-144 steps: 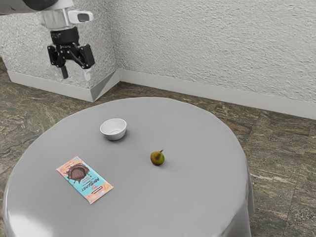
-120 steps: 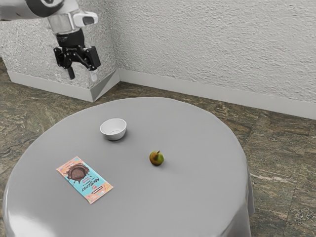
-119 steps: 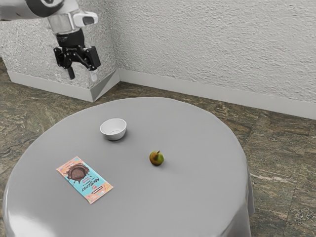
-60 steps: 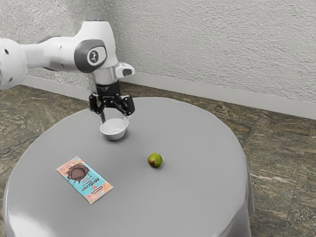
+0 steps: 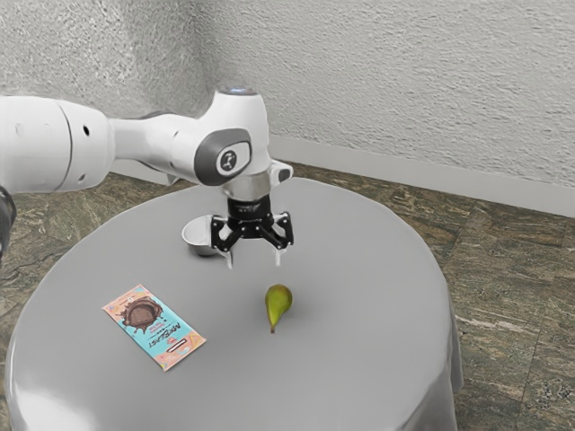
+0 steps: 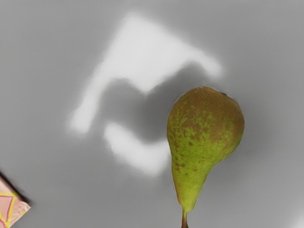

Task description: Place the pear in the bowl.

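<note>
"Across from the bowl (image 5: 196, 237) toward the pear (image 5: 278, 303), that's how far the tool (image 5: 253, 260) has come. Half a second ago it was over the bowl."

"Has the pear moved as well?"

"It has. Its stem was toward one o'clock in the first frame. Now the pear lies on its side, rounded end toward twelve in the exterior view, stem toward half past six."

"And where is it on the tabletop (image 5: 359, 359)?"

"Near the middle, a little toward three o'clock, outside the bowl. From the pear, the bowl is well apart, between ten and eleven o'clock, in the same place as before, partly hidden behind the tool."

"What about the tool itself?"

"Released, with nothing in its grasp. It hangs above the tabletop, its two fingers spread, toward eleven o'clock from the pear and not touching it."

"Anything else lying there?"

"A flat chocolate bar (image 5: 154, 327) toward nine o'clock from the pear, well apart from it and unmoved. The wrist view catches one corner of it."

"How does the pear look in that view?"

"Brown at the broad end, green and speckled toward the neck, beside a soft shadow (image 6: 137, 114)."
</note>
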You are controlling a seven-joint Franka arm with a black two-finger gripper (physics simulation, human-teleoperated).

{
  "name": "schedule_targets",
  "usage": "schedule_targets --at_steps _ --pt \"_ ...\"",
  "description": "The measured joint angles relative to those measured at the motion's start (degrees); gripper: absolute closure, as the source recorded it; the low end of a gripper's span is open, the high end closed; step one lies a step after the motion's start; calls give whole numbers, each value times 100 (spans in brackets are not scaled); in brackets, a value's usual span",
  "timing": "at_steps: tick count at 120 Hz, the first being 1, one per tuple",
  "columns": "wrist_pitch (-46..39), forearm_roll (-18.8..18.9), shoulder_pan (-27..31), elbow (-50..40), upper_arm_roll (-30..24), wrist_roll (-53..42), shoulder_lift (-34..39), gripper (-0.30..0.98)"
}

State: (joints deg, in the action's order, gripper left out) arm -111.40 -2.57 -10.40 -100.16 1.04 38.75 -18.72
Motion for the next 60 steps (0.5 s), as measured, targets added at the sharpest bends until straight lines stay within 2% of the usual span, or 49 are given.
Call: schedule_targets --at_steps 60 --pt "-968 262 -258 -12 15 1314 -819 2"
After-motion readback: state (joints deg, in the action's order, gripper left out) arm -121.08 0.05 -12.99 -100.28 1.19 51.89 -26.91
